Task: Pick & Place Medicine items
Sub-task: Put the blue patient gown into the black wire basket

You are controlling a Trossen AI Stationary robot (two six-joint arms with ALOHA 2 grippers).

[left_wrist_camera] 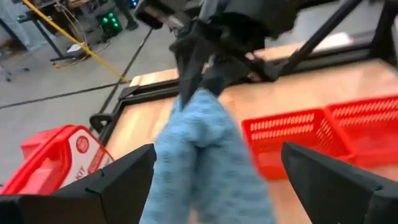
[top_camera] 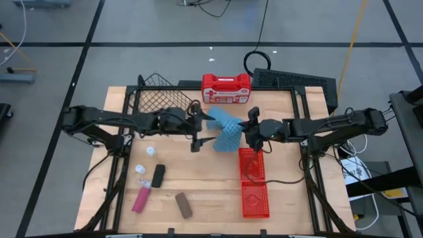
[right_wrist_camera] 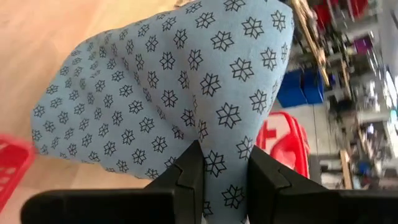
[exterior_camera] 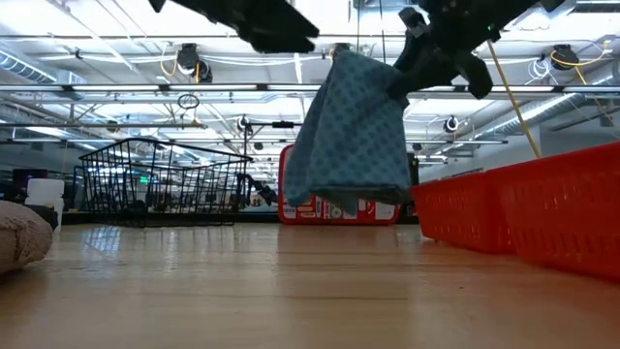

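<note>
A blue patterned cloth (top_camera: 225,133) hangs above the table's middle, and my right gripper (right_wrist_camera: 224,168) is shut on it. In the low view the cloth (exterior_camera: 351,136) is clear of the tabletop. My left gripper (left_wrist_camera: 217,152) is open just left of the cloth, its fingers standing on either side of the cloth's end without touching it. The medicine items lie on the near-left table: three white bottles (top_camera: 151,151), (top_camera: 140,169), (top_camera: 142,181), a black piece (top_camera: 158,175), a pink piece (top_camera: 140,199) and a brown piece (top_camera: 183,205). My right gripper pinches a bunched part of the blue cloth (right_wrist_camera: 219,158) between its two fingers (right_wrist_camera: 186,171), coming from the table's right side. Several layers seem gathered there. The cloth is lifted clear and hangs slack below the fingers, its lower edge (exterior_camera: 349,199) above the table.
A black wire basket (top_camera: 155,98) stands at the far left, and a red case with a white label (top_camera: 226,88) at the far middle. Two red baskets (top_camera: 254,182) sit near right, below the right gripper. Bare wood lies between the medicine items and the red baskets.
</note>
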